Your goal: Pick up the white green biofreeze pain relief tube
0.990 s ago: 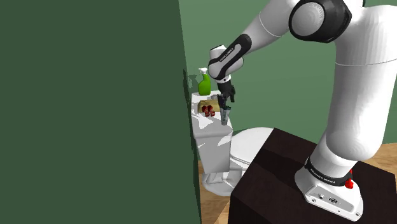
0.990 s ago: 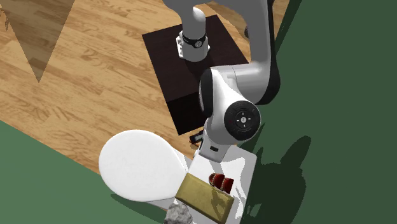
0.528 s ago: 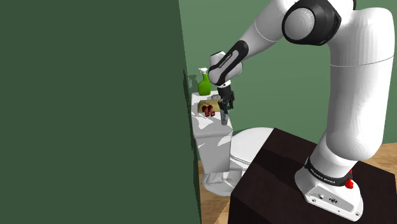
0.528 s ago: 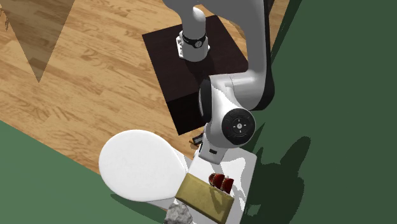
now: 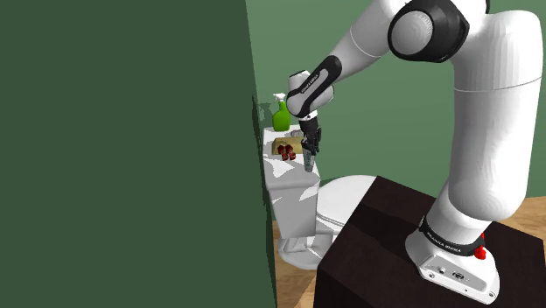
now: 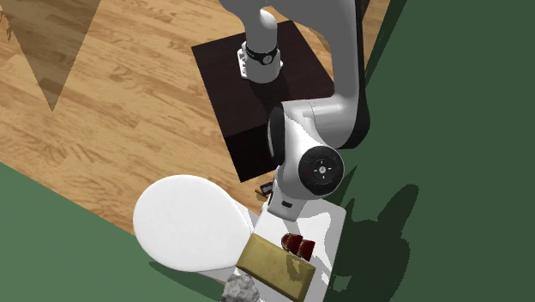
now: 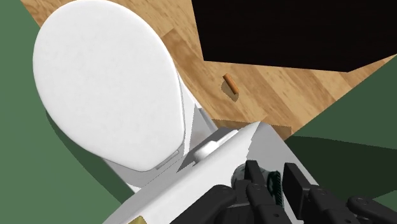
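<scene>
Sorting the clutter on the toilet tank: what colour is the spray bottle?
Bright green spray bottle; the shoulder view shows it best.

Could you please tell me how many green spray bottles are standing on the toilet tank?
1: the green spray bottle stands on the toilet tank, behind the tan box in the shoulder view. The arm or the green wall could hide others.

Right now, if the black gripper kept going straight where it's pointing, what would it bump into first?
Probably the white toilet tank lid. The gripper points down at it from close above. The green-capped tube between the open fingers already stands on it, though depth is hard to judge.
</scene>
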### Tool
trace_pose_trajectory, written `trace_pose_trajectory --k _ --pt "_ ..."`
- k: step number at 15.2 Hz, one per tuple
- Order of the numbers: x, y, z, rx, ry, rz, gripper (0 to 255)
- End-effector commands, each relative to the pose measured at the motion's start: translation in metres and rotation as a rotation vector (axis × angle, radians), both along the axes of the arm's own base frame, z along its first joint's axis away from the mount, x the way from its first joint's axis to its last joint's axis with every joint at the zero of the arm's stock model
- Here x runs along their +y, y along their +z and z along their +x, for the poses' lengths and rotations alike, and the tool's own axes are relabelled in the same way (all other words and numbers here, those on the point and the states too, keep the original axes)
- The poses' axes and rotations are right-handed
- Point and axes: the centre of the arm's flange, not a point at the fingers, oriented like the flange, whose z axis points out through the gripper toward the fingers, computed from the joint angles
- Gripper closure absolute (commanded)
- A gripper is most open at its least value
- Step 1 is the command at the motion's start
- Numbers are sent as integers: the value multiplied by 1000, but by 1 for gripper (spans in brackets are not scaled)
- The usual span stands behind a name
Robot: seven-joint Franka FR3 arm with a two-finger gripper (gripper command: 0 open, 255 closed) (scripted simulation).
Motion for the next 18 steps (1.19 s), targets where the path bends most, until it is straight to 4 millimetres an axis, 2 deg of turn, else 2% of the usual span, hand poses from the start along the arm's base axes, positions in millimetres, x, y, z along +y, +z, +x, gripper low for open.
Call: trace_pose_trajectory --k 1,16,18 --pt "1 -1 0 1 1 1 255" --pt "1 78 0 1 1 1 255" --pt "1 79 0 1 1 1 255"
